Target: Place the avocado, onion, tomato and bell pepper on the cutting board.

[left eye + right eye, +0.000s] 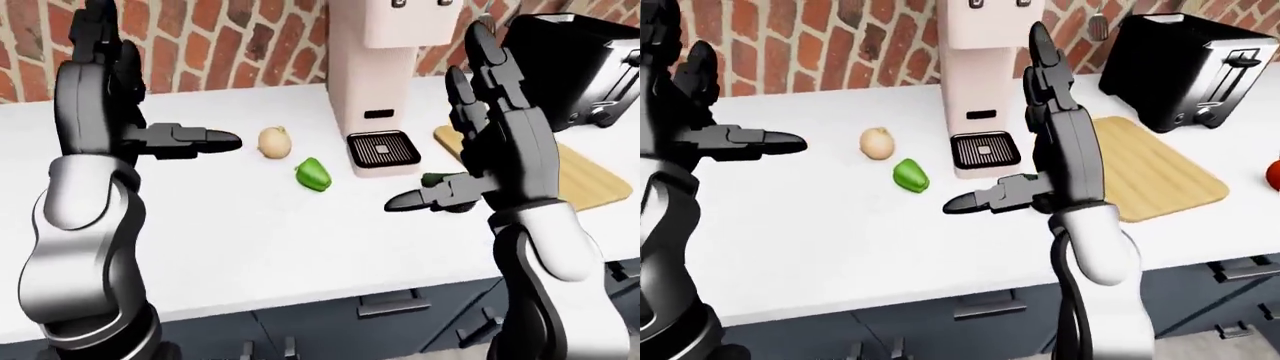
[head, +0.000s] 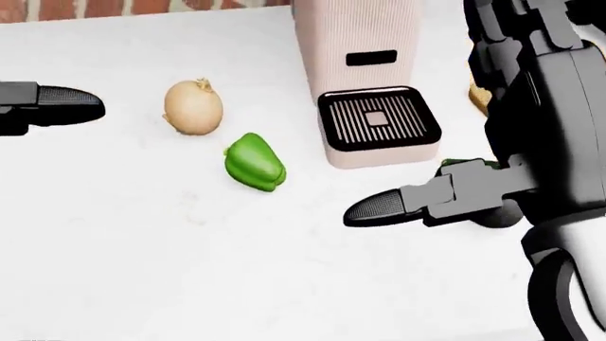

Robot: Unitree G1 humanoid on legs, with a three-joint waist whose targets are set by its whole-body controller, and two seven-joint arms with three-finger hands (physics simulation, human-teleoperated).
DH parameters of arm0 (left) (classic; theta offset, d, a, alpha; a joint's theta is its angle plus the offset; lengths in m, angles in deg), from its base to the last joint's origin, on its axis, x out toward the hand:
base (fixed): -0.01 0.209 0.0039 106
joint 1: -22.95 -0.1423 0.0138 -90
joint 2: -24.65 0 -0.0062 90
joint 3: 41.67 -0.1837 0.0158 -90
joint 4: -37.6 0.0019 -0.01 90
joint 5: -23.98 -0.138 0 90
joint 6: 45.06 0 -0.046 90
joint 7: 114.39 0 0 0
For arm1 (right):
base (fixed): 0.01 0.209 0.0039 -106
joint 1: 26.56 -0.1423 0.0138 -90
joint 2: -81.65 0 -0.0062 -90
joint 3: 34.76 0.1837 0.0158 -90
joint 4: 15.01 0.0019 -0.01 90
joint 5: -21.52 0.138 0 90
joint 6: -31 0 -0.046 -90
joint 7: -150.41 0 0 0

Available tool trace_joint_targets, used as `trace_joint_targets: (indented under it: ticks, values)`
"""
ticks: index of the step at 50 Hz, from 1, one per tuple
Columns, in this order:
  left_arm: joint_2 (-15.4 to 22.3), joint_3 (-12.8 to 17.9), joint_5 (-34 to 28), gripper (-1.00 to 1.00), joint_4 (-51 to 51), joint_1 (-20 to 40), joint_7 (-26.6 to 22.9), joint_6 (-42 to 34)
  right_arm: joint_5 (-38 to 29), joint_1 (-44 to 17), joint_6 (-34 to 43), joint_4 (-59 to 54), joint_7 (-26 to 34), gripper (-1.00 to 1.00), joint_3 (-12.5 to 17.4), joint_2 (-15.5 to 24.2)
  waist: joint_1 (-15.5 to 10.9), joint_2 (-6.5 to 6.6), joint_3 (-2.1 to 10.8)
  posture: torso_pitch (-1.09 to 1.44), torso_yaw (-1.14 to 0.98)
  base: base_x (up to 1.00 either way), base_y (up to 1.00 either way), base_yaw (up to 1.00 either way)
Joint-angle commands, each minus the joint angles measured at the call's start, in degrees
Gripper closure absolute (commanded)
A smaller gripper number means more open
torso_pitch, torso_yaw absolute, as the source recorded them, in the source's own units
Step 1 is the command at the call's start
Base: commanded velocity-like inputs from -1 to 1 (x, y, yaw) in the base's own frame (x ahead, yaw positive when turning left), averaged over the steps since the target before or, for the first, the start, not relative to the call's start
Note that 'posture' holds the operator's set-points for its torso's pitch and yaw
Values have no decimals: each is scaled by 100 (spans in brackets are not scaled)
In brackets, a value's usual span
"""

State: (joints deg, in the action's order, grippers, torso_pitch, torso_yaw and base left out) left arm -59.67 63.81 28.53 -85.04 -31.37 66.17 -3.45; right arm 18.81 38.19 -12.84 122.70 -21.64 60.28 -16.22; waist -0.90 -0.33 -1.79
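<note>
A pale onion (image 2: 193, 106) and a green bell pepper (image 2: 253, 163) lie on the white counter (image 2: 142, 270), left of the coffee machine. The dark avocado (image 1: 436, 179) sits right of the machine's drip tray, mostly hidden behind my right hand. The wooden cutting board (image 1: 1160, 169) lies further right with nothing on it. A red tomato (image 1: 1273, 173) peeks in at the right edge of the right-eye view. My left hand (image 1: 130, 97) is raised open at the left, above the counter. My right hand (image 1: 455, 124) is raised open above the avocado, holding nothing.
A cream coffee machine (image 2: 364, 85) with a black drip grille stands between the vegetables and the board. A black toaster (image 1: 1180, 71) sits beyond the board by the brick wall. Dark cabinet drawers (image 1: 990, 307) run below the counter edge.
</note>
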Motion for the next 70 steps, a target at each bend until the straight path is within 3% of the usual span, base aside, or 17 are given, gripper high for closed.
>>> trace_joint_targets:
  ticks: [1,4,5,7,8,10,13,15,16,24,32,40,46,64,65,67,70]
  values:
    - [29,14,-11,-100,-49,103,12,149,-24,-76,-111,98,-22,-100,31,31,19,-12,41,0,0,1,0,64]
    - [48,8,-7,-100,-28,142,9,138,-67,-60,-162,22,-17,-100,-16,34,54,-426,122,0,0,1,0,47]
    - [49,-5,-19,-100,-17,136,8,150,-73,-57,-196,-19,-10,-100,-1,29,108,-205,98,0,0,1,0,34]
    - [30,-30,-41,-100,44,161,19,194,140,6,-199,23,28,-100,91,-112,50,-295,64,0,0,1,0,34]
    - [19,-38,-46,-100,45,151,14,206,-269,11,-289,-66,-1,-100,-148,157,86,-267,94,0,0,3,0,12]
    - [30,-13,-42,-100,23,149,-2,184,-249,8,-179,-36,91,-100,-115,22,78,-187,33,0,0,0,0,0]
    - [43,21,-24,-100,14,153,1,178,-335,-15,-91,18,150,-100,-115,-9,156,25,-15,0,0,0,0,0]
    - [31,9,-28,-100,37,123,9,221,-355,-21,-71,-27,156,-100,-146,-66,228,226,46,0,0,0,0,0]
    - [32,11,-31,-100,52,131,18,229,-368,-18,-90,-51,162,-100,-148,-67,191,161,-25,0,0,0,0,0]
    - [-13,-33,-61,-100,48,97,22,266,-696,-127,6,-316,268,-100,-557,-205,128,89,90,0,0,0,0,0]
    - [13,-2,-27,-100,35,75,-14,255,-1910,-422,822,-719,1224,-100,-1106,-25,107,105,103,0,0,0,0,0]
    - [-31,-13,-54,-100,95,9,-6,356,-2719,-1016,-63,-2415,1747,-100,-1028,-418,132,167,109,0,0,0,0,0]
    - [-68,-23,-87,-100,100,-55,-18,424,-2982,-1234,-282,-2762,2002,-100,-1068,-729,137,205,107,0,0,0,0,0]
    - [-95,-20,-142,-100,209,-126,-41,567,-2733,-1502,-1059,-3929,1819,-100,-1019,-1043,161,232,109,0,0,0,0,0]
    - [-93,-6,-133,-100,195,-132,-45,559,-2690,-1555,-1111,-4030,1769,-98,-999,-1044,163,230,111,0,0,0,0,0]
    - [-101,-26,-134,-100,206,-139,-45,575,-2563,-1669,-1234,-4305,1642,-63,-969,-1062,164,229,112,0,0,0,0,0]
    - [-97,-1,-129,-100,180,-158,-55,567,-2479,-1646,-1309,-4420,1589,-50,-1006,-1060,164,229,116,0,0,0,0,0]
